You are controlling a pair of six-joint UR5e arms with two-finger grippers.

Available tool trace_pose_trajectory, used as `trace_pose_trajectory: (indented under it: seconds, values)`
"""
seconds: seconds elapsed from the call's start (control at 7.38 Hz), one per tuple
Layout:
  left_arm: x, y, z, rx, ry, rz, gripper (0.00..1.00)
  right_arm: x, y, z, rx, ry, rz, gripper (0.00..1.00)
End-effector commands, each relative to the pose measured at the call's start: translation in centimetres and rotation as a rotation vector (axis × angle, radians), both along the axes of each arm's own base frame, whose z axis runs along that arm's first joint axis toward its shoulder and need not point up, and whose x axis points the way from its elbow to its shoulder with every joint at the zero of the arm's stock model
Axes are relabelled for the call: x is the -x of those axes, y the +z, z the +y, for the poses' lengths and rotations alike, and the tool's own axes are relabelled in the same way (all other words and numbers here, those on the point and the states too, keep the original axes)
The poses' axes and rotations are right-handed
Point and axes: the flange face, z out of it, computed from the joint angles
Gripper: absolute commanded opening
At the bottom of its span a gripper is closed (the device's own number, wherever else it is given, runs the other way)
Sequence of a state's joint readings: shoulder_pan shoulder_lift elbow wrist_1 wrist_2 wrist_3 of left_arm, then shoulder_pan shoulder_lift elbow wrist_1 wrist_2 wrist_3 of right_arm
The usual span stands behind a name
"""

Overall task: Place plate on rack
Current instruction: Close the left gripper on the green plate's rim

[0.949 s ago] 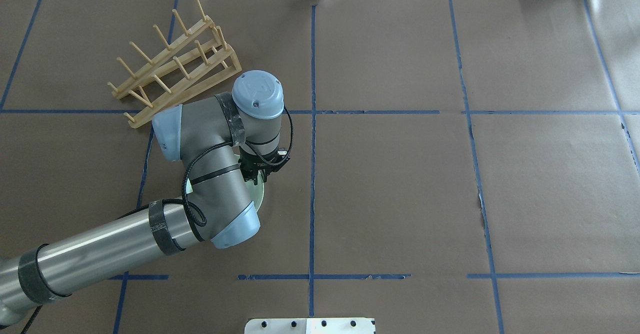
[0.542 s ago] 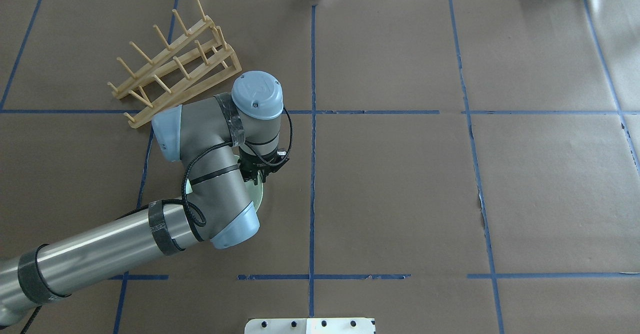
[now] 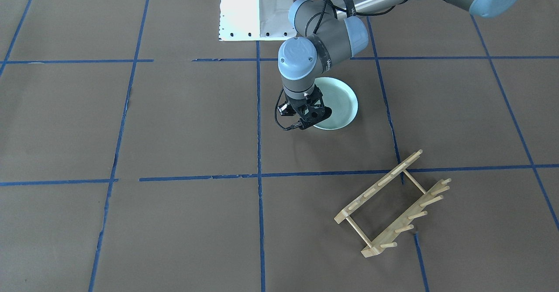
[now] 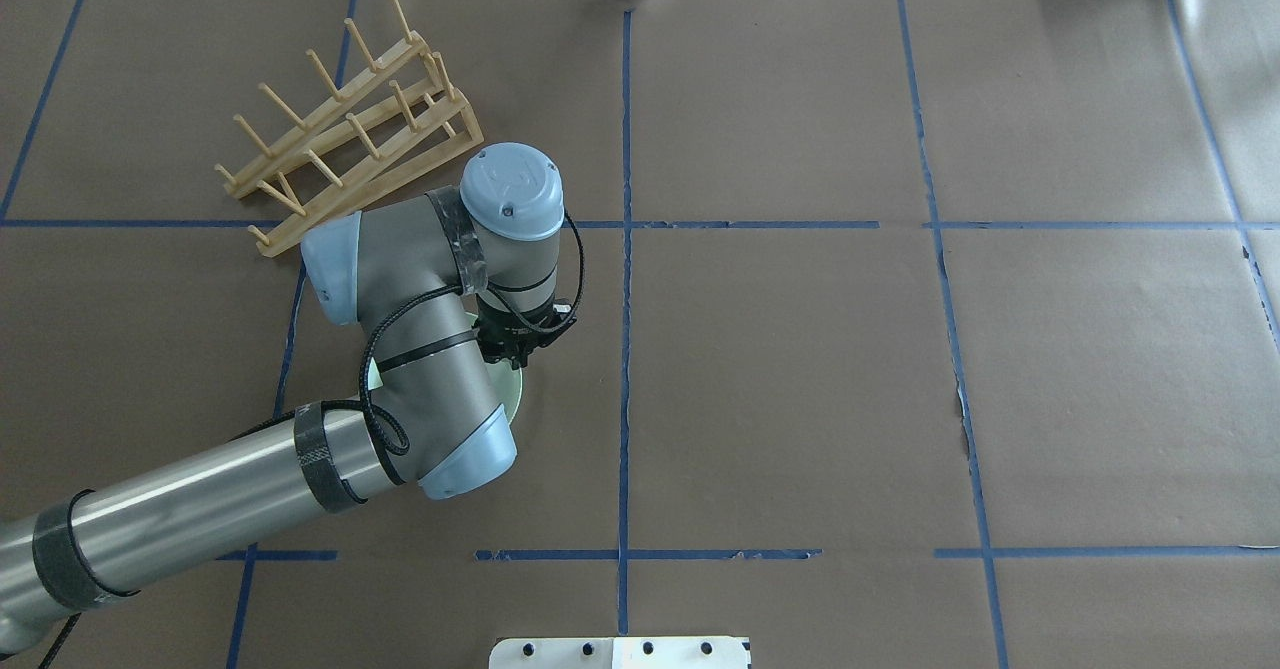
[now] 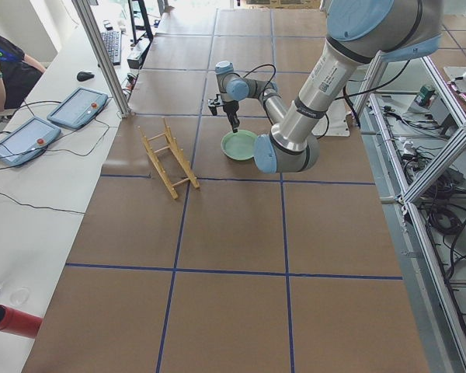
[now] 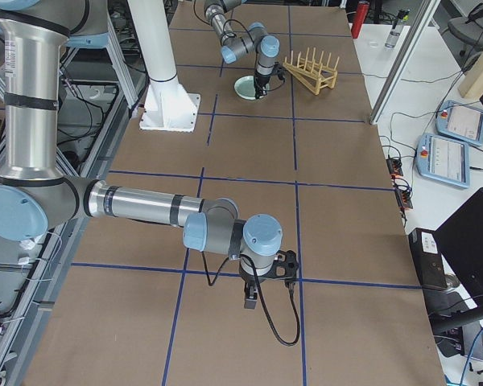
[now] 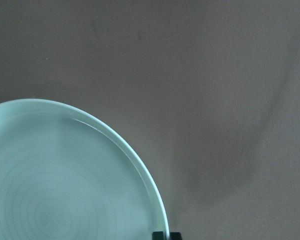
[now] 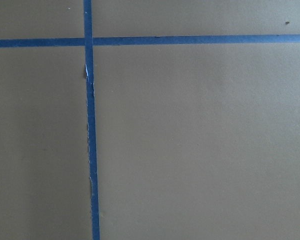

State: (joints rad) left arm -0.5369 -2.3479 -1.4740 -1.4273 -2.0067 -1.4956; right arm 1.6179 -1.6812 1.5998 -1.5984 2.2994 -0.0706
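round pale mint-green plate (image 3: 339,102): lies flat on the brown paper-covered table (image 3: 174,130), its outer rim directly under the left claw (image 3: 311,120) and its body extending from the claw toward the robot's base. judged stiff, glazed and slippery, breakable if dropped, moderately light. the raised rim is the only hold. left claw: jaws narrow, one tip on each side of the rim in the wrist view, apparently clamped. a deep bite is advised, as a one-edge grip lets the plate swing. light wooden dish rack (image 3: 393,204): well apart, beyond the claw, away from the base. right claw (image 6: 251,296): far off, state cannot be told.
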Motion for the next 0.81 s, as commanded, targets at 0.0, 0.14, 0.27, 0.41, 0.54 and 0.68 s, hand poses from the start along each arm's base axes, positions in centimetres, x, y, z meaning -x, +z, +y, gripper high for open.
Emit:
trace_pose_trajectory:
  seconds: [0.0, 0.14, 0.27, 0.41, 0.54, 0.68]
  values:
    - [0.0, 0.1, 0.0, 0.000, 0.000, 0.000, 0.17, 0.0, 0.0, 0.0, 0.000, 0.000, 0.000, 1.00]
    - [0.0, 0.7, 0.1, 0.004, 0.001, -0.007, 0.17, 0.0, 0.0, 0.0, 0.000, 0.000, 0.000, 1.00]
    - [0.0, 1.1, 0.2, 0.006, 0.001, -0.011, 0.17, 0.0, 0.0, 0.0, 0.000, 0.000, 0.000, 1.00]
    - [0.1, 1.4, 0.2, 0.008, 0.001, -0.013, 0.17, 0.0, 0.0, 0.0, 0.000, 0.000, 0.000, 1.00]
    - [0.1, 1.2, 0.2, 0.005, 0.001, -0.009, 0.00, 0.0, 0.1, 0.0, 0.001, 0.000, 0.000, 1.00]
    - [0.3, 1.0, 0.2, 0.003, -0.001, -0.002, 0.00, 0.0, 0.0, 0.0, 0.000, 0.000, 0.000, 1.00]
